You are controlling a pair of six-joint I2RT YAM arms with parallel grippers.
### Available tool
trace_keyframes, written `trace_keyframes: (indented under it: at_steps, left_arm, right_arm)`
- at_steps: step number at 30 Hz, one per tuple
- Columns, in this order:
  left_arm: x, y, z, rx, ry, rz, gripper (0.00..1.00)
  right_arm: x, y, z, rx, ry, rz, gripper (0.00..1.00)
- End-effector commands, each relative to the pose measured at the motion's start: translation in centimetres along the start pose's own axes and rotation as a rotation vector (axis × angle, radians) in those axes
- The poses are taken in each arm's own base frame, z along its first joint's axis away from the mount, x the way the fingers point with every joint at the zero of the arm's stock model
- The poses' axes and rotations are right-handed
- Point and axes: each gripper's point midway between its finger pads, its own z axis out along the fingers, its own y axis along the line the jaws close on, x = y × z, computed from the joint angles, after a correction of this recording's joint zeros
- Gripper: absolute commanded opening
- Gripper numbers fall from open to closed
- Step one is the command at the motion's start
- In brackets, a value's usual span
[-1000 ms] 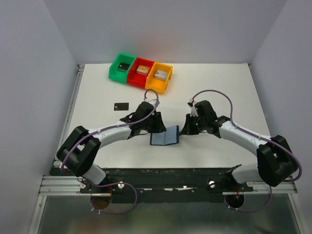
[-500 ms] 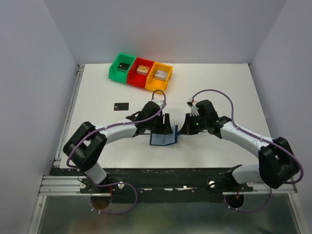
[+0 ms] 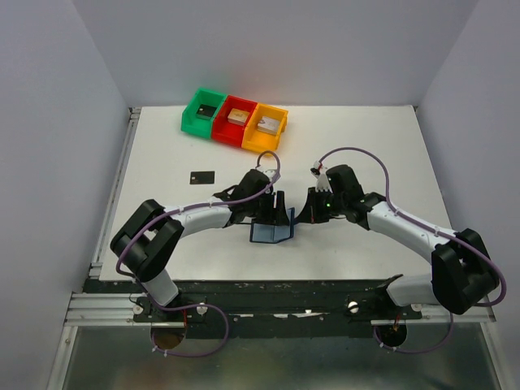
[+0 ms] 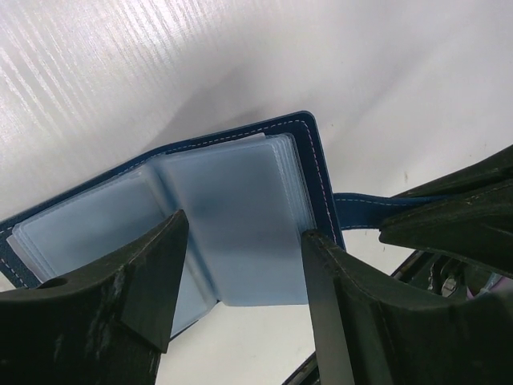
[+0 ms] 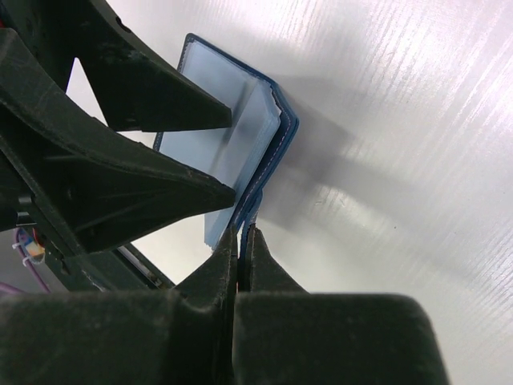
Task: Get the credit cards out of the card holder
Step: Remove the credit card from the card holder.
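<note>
We see the white table (image 3: 366,138), with a green bin (image 3: 203,110), a red bin (image 3: 236,120) and an orange bin (image 3: 266,127) in a row at its far side. Our left gripper (image 3: 279,214) stands open, jaws either side of the pale pages of the card holder (image 3: 272,231), which sits half open near the table's middle. Our right gripper (image 3: 308,216) is pinched tight on its navy cover edge. A black card (image 3: 201,177) lies flat to the far left, well apart

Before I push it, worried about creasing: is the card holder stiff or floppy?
Probably floppy: the card holder stands half folded, bent at its spine. Its sleeve pages fan apart, so they likely flex. The right gripper, pinching its strap, probably stops sliding.
</note>
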Motion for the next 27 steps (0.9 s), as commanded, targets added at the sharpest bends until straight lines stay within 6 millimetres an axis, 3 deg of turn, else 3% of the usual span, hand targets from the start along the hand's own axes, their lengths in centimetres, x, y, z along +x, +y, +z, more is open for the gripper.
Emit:
trace_keyframes:
  at_steps: [1,15,27]
  left_arm:
    - [-0.3,-0.8,0.0,0.019,0.002,0.022,0.68]
    - [-0.4,1.2,-1.5,-0.091,-0.063,0.002,0.63]
    - [-0.9,1.5,-2.2,-0.115,-0.096,-0.002,0.69]
  right_arm:
    - [-1.6,1.2,-0.7,-0.038,-0.045,-0.031,0.0]
    - [-1.5,0.9,-0.8,-0.024,-0.047,-0.038,0.0]
    - [-1.3,0.9,-0.9,-0.029,-0.043,-0.039,0.0]
